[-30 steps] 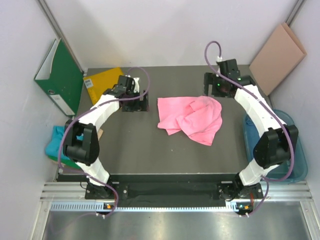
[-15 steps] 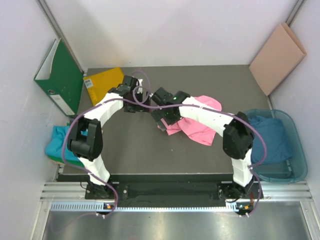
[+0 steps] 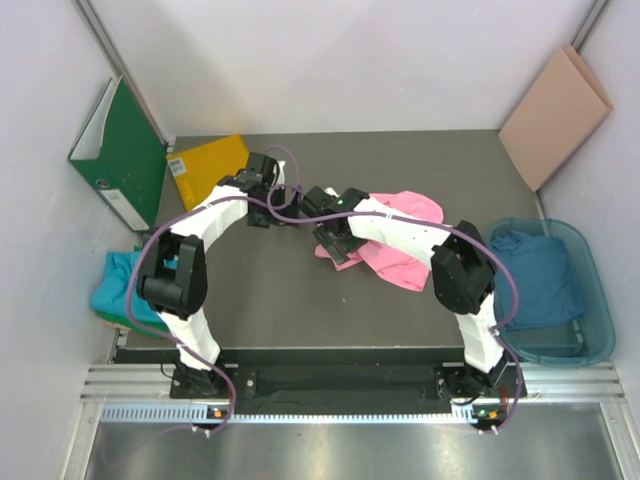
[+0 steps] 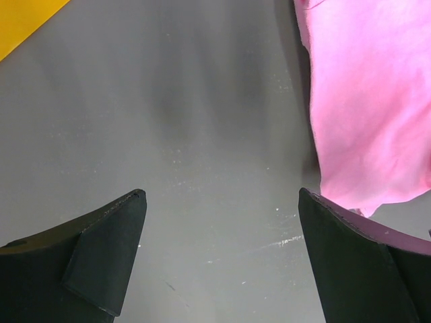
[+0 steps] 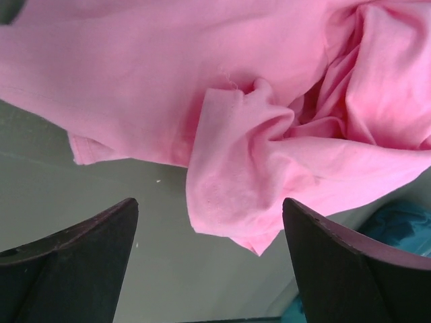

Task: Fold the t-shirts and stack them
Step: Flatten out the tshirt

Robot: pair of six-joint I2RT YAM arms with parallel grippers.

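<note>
Top view. Shows the pink t-shirt (image 3: 392,265) crumpled on the bench (image 3: 300,300) right of centre, partly covered by the right arm. Shows both sets of jaws under the wrists. Shows a dark blue t-shirt (image 3: 535,270) bunched in the bin (image 3: 592,345) at right.

Left wrist. Finds the left jaws released over bare bench, with pink hem at upper right, cut off by the frame.

Right wrist. Finds the right jaws released, spread either side of a pink fold, touching nothing. Shows the blue t-shirt in the bin as a blurred teal patch (image 5: 397,225) at lower right.
</note>
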